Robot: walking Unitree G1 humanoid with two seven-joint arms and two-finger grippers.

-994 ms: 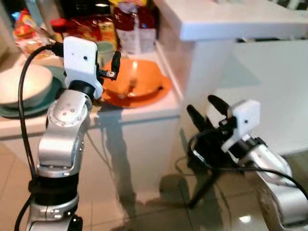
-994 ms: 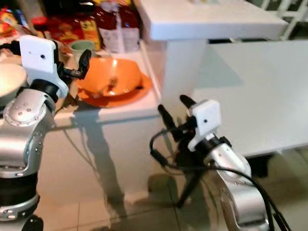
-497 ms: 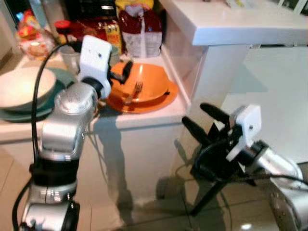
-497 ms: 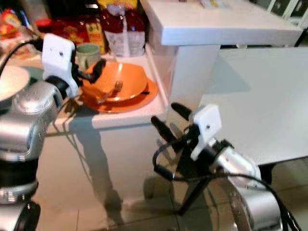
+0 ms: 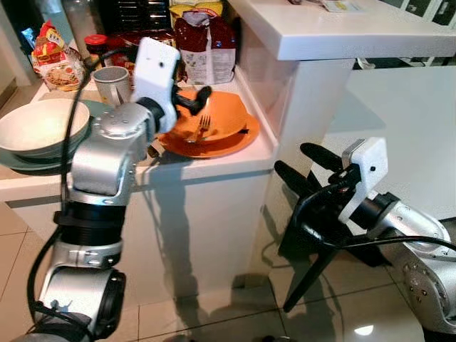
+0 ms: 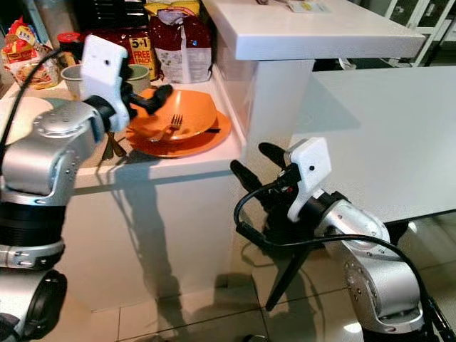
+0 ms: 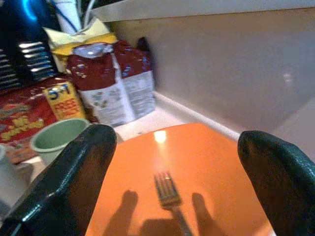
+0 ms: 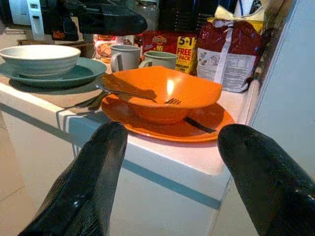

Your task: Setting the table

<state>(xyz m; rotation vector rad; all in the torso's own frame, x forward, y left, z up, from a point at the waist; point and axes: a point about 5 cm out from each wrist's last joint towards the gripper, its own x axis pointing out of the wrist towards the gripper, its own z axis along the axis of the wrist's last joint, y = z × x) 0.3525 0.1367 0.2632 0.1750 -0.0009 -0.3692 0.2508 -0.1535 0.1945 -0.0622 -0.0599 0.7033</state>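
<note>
An orange bowl sits on an orange plate at the right end of the white counter. A fork leans inside the bowl, and a dark utensil lies on the plate. My left gripper hovers open just above the bowl's near-left rim, with the fork below the gap between its fingers. My right gripper stands open in front of the counter's right end, above the plate's level, holding nothing.
A white bowl rests on a teal plate at the counter's left. Two mugs and red food bags line the back. Loose cutlery lies left of the orange plate. A raised white ledge and white table stand on the right.
The camera has barely shifted. My left gripper has reached further right, from the bowl's left edge to over the bowl. The right gripper keeps its place, still open.
</note>
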